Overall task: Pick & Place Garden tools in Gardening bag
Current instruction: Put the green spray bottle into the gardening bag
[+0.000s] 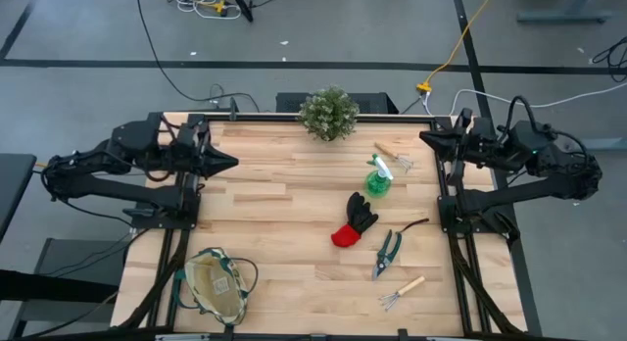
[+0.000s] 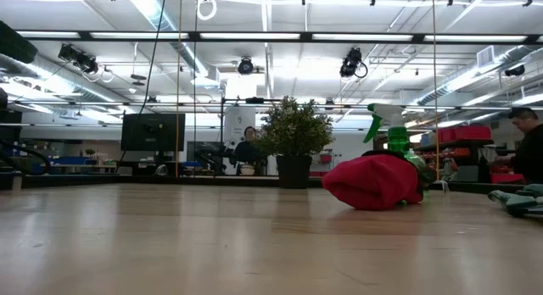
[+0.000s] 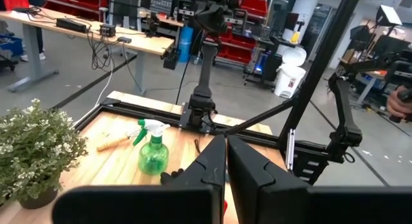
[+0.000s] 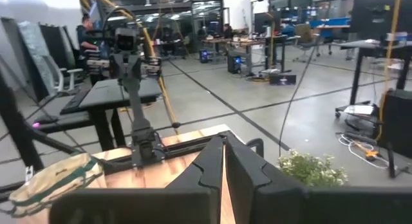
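Note:
My left gripper point(image 1: 233, 163) point(image 3: 226, 143) is shut and holds nothing; it hovers level over the table's left side. Over the right side my right gripper point(image 1: 423, 137) point(image 4: 224, 147) is the same, shut and with nothing in it. On the table's right half lie a green spray bottle point(image 1: 379, 177) point(image 3: 153, 152), a wooden-handled rake point(image 1: 394, 157), a black-and-red glove point(image 1: 356, 220) point(image 2: 373, 182), pruning shears point(image 1: 388, 251) and a second rake point(image 1: 402, 292). The tan gardening bag point(image 1: 217, 285) point(image 4: 58, 179) sits at the near left, mouth up.
A bushy potted plant point(image 1: 329, 114) point(image 2: 294, 141) stands at the middle of the far edge. Black frame posts point(image 1: 184, 199) point(image 1: 453, 199) rise on both sides of the table. Bare wood lies between the bag and the tools. People show in the room beyond.

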Controlling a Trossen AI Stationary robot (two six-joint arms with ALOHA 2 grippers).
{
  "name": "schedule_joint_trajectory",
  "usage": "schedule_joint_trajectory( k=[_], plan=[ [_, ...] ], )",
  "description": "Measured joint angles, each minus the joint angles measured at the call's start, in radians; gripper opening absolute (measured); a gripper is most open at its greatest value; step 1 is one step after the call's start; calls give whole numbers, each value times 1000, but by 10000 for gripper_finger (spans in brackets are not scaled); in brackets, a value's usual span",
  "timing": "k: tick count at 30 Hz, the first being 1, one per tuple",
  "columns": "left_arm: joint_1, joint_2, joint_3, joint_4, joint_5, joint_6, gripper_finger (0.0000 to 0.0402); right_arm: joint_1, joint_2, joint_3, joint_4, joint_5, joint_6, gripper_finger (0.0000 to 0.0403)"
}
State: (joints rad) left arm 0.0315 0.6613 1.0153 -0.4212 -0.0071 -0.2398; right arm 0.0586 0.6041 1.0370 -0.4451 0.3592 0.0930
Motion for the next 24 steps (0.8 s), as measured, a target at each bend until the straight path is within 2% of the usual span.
schedule_joint_trajectory(
  k=[9, 18, 24],
  plan=[
    [0, 0, 0, 0, 0, -3, 18, 0, 37, 0, -77, 79, 30, 22],
    [0, 0, 0, 0, 0, 0, 18, 0, 110, 0, -228, 128, 87, 22],
    [0, 0, 0, 0, 0, 0, 18, 0, 159, 0, -316, 131, 119, 22]
  ],
)
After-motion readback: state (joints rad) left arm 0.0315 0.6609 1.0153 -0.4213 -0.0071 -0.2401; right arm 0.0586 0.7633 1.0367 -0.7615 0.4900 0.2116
